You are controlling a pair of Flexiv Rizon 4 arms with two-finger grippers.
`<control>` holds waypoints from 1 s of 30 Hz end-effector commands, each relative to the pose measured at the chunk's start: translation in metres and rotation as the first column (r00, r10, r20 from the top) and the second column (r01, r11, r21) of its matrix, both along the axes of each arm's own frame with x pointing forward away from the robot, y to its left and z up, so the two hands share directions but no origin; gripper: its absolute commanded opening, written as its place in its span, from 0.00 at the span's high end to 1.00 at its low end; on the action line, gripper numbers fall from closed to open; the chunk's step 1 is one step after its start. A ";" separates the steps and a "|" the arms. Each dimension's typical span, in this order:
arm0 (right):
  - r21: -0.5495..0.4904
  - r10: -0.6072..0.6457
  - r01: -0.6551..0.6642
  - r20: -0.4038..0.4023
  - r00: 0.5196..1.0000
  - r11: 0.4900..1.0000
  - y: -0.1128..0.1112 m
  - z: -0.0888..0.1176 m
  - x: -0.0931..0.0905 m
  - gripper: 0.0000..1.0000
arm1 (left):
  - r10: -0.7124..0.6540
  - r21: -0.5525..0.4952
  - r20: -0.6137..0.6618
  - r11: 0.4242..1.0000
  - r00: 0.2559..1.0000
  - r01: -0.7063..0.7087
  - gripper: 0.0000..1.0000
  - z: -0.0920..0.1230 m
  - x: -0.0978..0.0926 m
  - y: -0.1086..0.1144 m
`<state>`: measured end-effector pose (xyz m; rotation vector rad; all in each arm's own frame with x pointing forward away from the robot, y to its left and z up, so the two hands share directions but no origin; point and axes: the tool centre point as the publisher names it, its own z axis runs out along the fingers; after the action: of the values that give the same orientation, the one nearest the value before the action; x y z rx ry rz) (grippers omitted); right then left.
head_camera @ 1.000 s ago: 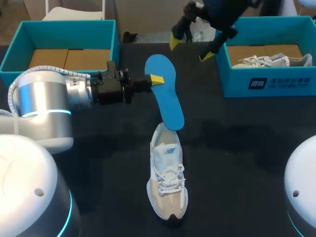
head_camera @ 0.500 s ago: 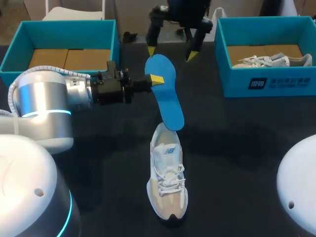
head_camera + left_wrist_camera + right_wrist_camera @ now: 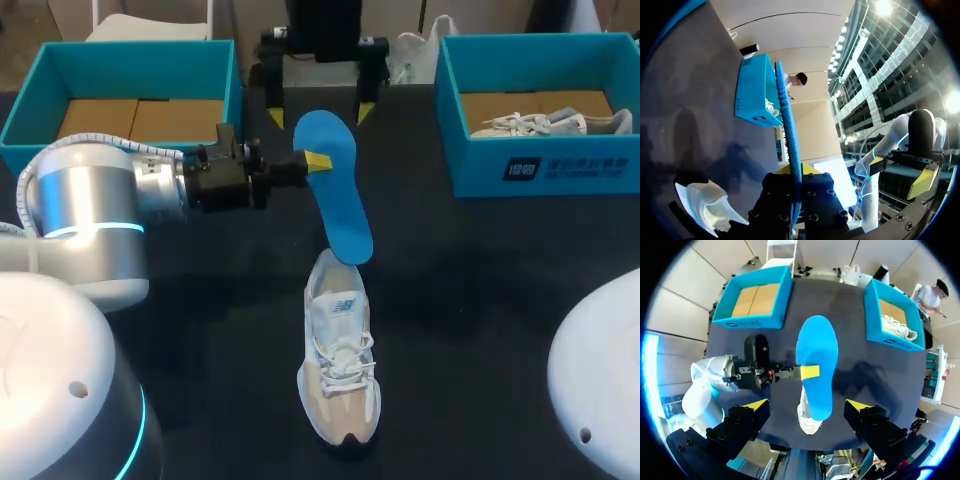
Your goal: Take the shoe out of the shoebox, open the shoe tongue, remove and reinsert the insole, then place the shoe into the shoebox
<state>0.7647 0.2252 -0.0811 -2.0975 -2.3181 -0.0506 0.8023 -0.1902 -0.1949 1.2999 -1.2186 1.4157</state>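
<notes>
surface: a dark, matte table [image 3: 480,300]. in the head view, a teal open box [image 3: 120,60] with straight walls and a brown cardboard floor sits at the upper left.

the left arm, silver and rounded, enters from the left. the left gripper [image 3: 315,162] is clamped on the insole [image 3: 340,205], one yellow tip lying on its top face. the left wrist view shows the insole edge-on between the fingers.

the insole is blue, smooth and flat, rounded at the far end. it is held off the table at centre, running from upper centre down to the heel opening of the shoe [image 3: 340,370]. contact there cannot be told.

the shoe stands upright at lower centre, white and beige, laced, toe toward the bottom edge.

the right gripper [image 3: 320,115] hangs at top centre, fingers spread wide and holding nothing, just beyond the insole's far end.

at the upper right, a second teal box [image 3: 540,170] holds a pale laced shoe [image 3: 550,122].
</notes>
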 end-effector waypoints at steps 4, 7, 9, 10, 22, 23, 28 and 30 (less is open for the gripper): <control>0.100 -0.008 0.013 -0.046 0.999 0.995 -0.011 0.002 0.005 0.00 | -0.001 0.002 0.000 1.000 1.000 0.001 1.00 0.000 0.000 0.000; 0.211 -0.003 0.013 -0.048 0.999 0.977 -0.020 0.002 0.006 0.00 | -0.001 0.002 0.000 1.000 1.000 0.001 1.00 0.000 0.000 0.000; 0.286 -0.034 0.050 -0.061 0.998 0.957 -0.028 0.001 0.006 0.00 | -0.001 0.002 0.000 1.000 1.000 0.001 1.00 0.000 0.000 0.000; 0.311 -0.029 0.041 -0.044 0.999 0.950 -0.031 0.001 0.005 0.00 | -0.001 0.002 0.000 1.000 1.000 0.001 1.00 0.000 0.000 0.000; 0.710 -0.040 0.106 -0.109 0.993 0.696 -0.058 -0.007 0.004 0.00 | -0.001 0.002 0.000 1.000 1.000 0.001 1.00 0.000 0.000 0.000; 0.714 -0.048 0.126 -0.128 0.991 0.689 -0.058 -0.009 0.003 0.00 | -0.001 0.002 0.000 1.000 1.000 0.001 1.00 0.000 0.000 0.000; 0.770 -0.019 0.133 -0.155 0.988 0.624 -0.056 -0.020 0.003 0.00 | -0.001 0.002 0.000 1.000 1.000 0.001 1.00 0.000 0.000 0.000; 0.786 -0.006 0.137 -0.167 0.986 0.602 -0.056 -0.023 0.003 0.00 | -0.001 0.002 0.000 1.000 1.000 0.001 1.00 0.000 0.000 0.000</control>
<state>0.7655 0.1723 -0.0946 -1.9282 -1.9654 -0.3627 0.8024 -0.1906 -0.1950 1.3000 -1.2185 1.4163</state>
